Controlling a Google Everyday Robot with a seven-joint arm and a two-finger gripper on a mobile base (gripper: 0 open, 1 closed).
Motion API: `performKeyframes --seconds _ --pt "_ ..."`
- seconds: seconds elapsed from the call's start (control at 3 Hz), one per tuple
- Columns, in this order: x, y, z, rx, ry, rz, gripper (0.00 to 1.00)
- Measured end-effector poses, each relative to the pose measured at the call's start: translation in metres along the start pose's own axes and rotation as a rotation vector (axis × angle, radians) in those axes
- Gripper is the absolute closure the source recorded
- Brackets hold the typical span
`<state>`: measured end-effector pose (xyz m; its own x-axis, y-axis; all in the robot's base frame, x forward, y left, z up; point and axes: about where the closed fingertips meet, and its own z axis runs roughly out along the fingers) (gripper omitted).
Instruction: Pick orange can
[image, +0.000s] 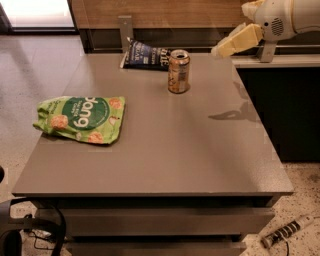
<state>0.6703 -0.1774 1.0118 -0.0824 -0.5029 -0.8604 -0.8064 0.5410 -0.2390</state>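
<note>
The orange can stands upright on the grey table, toward the far edge and right of the middle. It is orange-tan with pale patches and a silver top. My gripper shows as cream fingers reaching in from the upper right. It hovers above the table's far right corner, to the right of the can and a little higher, apart from it. It holds nothing that I can see.
A dark blue snack bag lies just behind and left of the can. A green chip bag lies on the table's left side. A dark counter borders the table on the right. A wooden wall panel runs behind.
</note>
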Motion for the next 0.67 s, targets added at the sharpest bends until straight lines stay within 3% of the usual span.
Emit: performKeyframes --seconds 0.67 --pt "0.008 0.002 0.029 -0.035 -0.035 0.044 0.00"
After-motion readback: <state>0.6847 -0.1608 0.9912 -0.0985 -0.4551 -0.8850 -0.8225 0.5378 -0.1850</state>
